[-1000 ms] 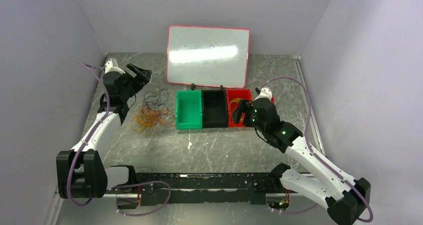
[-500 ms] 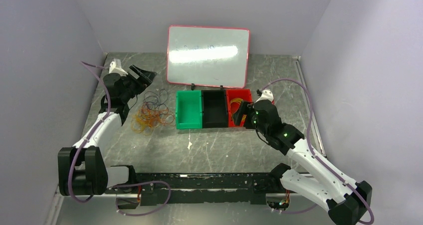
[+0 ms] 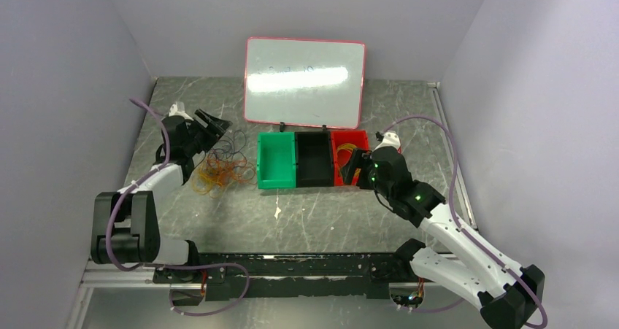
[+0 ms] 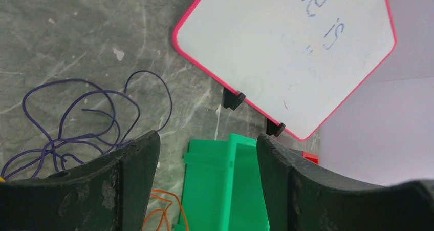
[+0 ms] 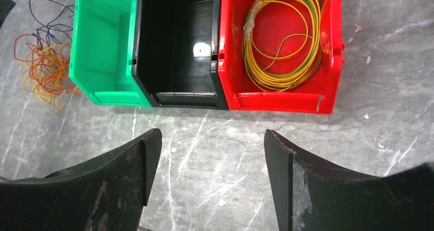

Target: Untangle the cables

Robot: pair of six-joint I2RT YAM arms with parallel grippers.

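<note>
The cables lie as a loose tangle on the table, left of the green bin [image 3: 276, 161]. Orange and yellow loops [image 3: 219, 174] sit nearest me, and dark purple-black loops [image 3: 228, 145] lie behind them. My left gripper [image 3: 214, 125] hovers over the far edge of the tangle, open with nothing between its fingers. In its wrist view, the purple cable [image 4: 87, 118] is to the left of the jaws [image 4: 207, 141]. A yellow-green coil [image 5: 281, 36] rests in the red bin [image 5: 330, 46]. My right gripper [image 5: 212, 139] stands open and empty over bare table just in front of that bin.
A black bin [image 3: 314, 160] sits empty between the green and red ones. A pink-framed whiteboard [image 3: 304, 81] stands propped behind the bins. Lilac walls close in the left, right and back sides of the table.
My left arm has lowered its gripper nearer the dark loops, with the jaws a little narrower. The right arm has barely shifted.
</note>
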